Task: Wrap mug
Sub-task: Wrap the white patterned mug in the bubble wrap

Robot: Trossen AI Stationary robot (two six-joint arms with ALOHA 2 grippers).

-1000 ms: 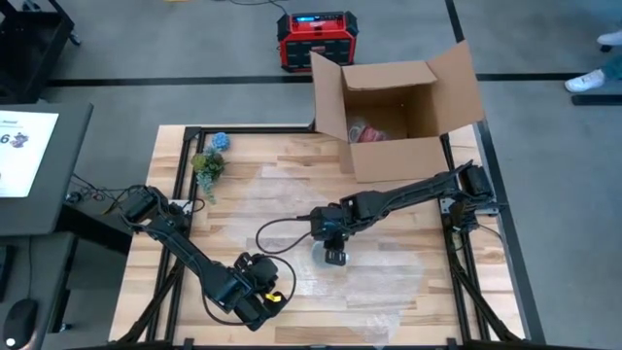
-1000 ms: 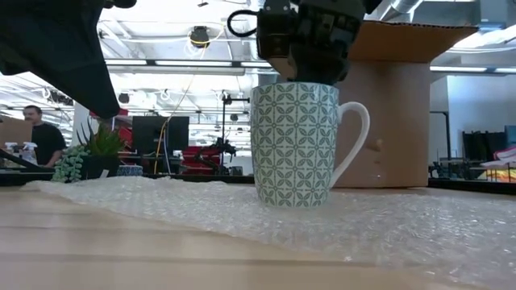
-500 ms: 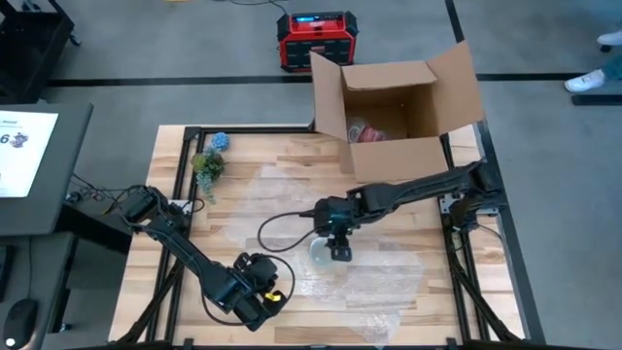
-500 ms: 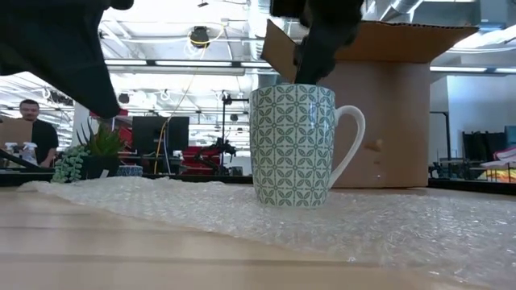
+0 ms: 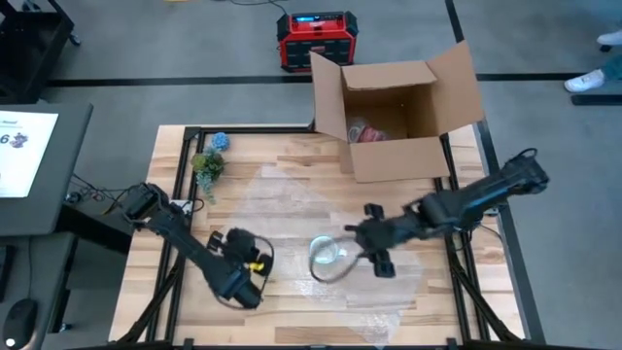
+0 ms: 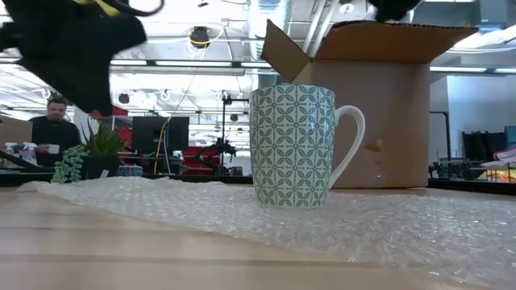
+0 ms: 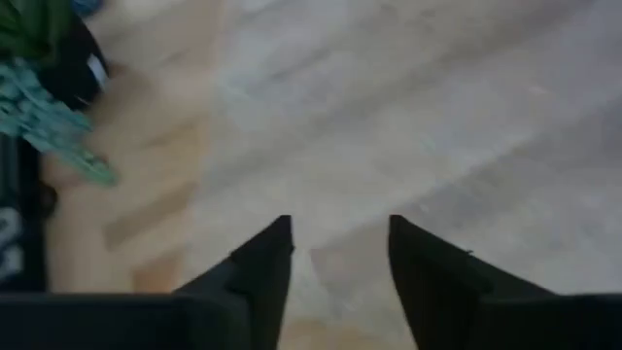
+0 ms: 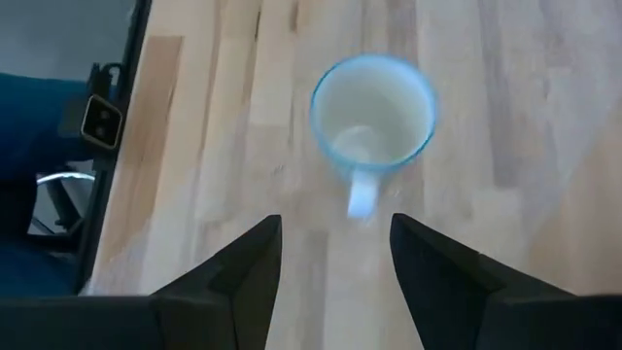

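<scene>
The patterned mug (image 6: 295,146) stands upright on a sheet of bubble wrap (image 5: 292,209) spread over the wooden tabletop (image 5: 175,160), handle toward the robot's right side. Nothing touches it. From above it shows as a pale ring near the sheet's middle.

The right end effector (image 5: 372,240) hovers just beside the mug on the handle side, its two fingers spread apart with nothing between them; its wrist camera looks down past those fingers (image 8: 248,267) into the mug's empty inside (image 8: 372,112).

The left end effector (image 5: 236,262) is well apart from the mug, over the left front part of the tabletop near the sheet's edge. Its fingers (image 7: 262,272) are also apart and empty, though that wrist view is blurred.

An open cardboard box (image 5: 398,107) stands at the far edge of the tabletop, and a small artificial plant (image 5: 207,163) sits near the far left corner. A person (image 6: 50,129) shows in the room beyond.
</scene>
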